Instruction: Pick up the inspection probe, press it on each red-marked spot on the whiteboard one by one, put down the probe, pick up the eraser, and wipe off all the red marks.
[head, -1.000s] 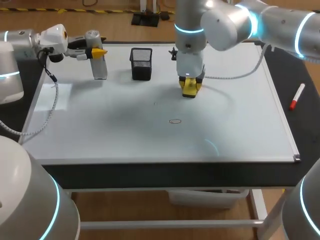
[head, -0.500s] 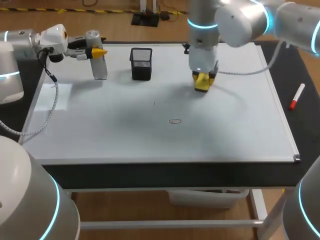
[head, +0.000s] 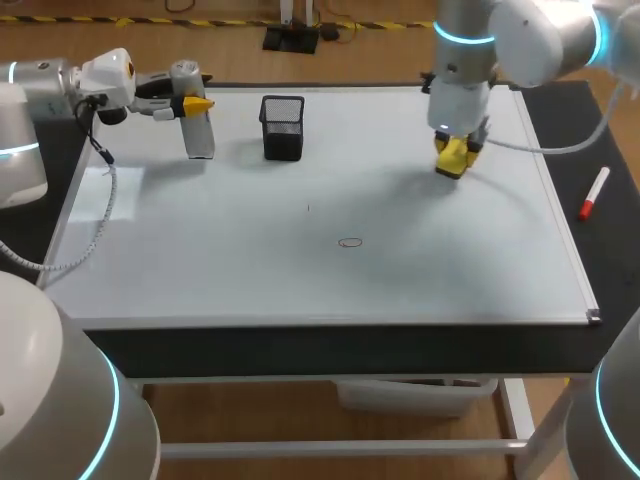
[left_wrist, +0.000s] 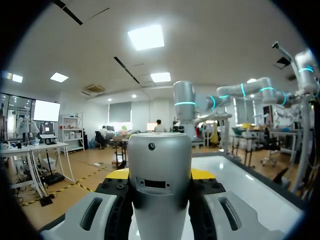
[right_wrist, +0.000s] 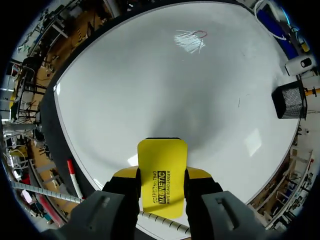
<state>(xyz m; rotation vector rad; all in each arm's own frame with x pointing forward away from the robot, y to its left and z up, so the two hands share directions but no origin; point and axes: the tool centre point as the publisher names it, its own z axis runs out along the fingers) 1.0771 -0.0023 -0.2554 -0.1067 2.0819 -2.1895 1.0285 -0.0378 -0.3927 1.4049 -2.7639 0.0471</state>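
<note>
R gripper (head: 455, 150): fingers clamped on yellow eraser (right_wrist: 161, 170), over far-right part of whiteboard (head: 300, 280); we can't tell if eraser touches it.
L gripper (head: 190, 103): clamped on silver probe (left_wrist: 160, 185), at whiteboard's far-left part.
Nearby: black mesh cup (head: 283, 127) near whiteboard's far edge; red-tipped marker (head: 595, 192) just off its right edge.
Hard to read: faint oval outline (head: 350, 242) mid-whiteboard, colour unclear to us.
Print: black lettering on eraser.

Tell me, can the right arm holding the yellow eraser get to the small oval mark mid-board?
Probably yes. The right gripper holds the eraser over the whiteboard's far right part, and bare board lies between it and the oval mark. The mesh basket and left gripper stand well aside.
</note>
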